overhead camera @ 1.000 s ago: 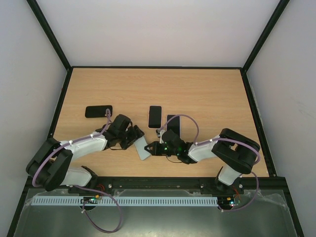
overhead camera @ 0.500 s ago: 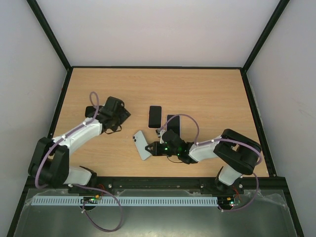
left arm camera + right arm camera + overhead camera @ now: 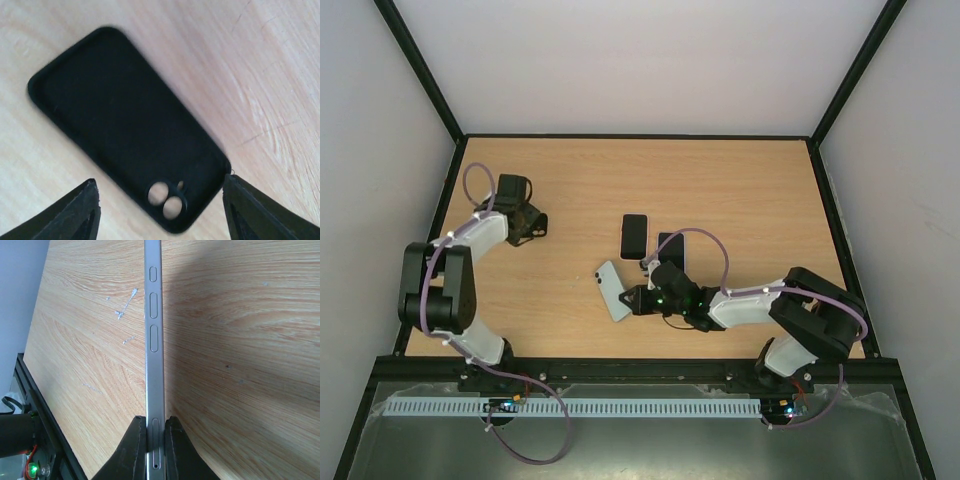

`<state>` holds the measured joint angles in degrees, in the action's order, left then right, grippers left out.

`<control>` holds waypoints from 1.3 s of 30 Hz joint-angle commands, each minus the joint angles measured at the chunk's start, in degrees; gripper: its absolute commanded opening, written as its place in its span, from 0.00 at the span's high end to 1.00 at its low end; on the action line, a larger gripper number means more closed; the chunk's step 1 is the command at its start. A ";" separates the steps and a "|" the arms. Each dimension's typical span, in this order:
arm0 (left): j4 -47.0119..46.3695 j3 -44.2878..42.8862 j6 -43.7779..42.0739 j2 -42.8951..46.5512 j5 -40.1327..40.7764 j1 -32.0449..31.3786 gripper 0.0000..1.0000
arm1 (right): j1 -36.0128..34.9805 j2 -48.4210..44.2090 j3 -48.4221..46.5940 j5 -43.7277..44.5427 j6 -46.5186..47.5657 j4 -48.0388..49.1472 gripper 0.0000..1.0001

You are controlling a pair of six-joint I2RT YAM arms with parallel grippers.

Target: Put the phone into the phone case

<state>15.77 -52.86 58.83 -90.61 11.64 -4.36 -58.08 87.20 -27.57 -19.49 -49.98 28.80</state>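
Observation:
The black phone case (image 3: 125, 125) lies flat on the wood with its inside up, its camera cut-out (image 3: 167, 200) nearest the wrist. My left gripper (image 3: 160, 181) hovers over that end, open, one finger on each side; the right finger (image 3: 260, 210) is close to the case's corner. In the top view the left gripper (image 3: 525, 222) sits at the far left and covers the case. The silver phone (image 3: 612, 289) is near the table's middle, held tilted, and my right gripper (image 3: 633, 298) is shut on its end. In the right wrist view the phone (image 3: 154, 330) shows edge-on between the right gripper's (image 3: 154, 425) jaws.
A phone with a dark screen and white rim (image 3: 635, 236) lies just behind the held phone. Another dark slab (image 3: 672, 248) lies beside it, partly under the right arm's cable. A black frame borders the table (image 3: 740, 190) on the left, right and far sides.
My left arm has swung from beside the silver phone to the table's far left, over the case, and its jaws have narrowed a little. The right gripper has kept its grip on the phone.

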 commanded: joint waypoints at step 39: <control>-9.17 -10.98 -20.35 -23.68 -22.66 17.56 0.17 | 0.43 -15.59 1.55 9.55 2.33 -9.23 0.98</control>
<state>1.63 -69.65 35.90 -114.59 -7.42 13.34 -57.95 75.81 -26.13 -13.93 -48.80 21.17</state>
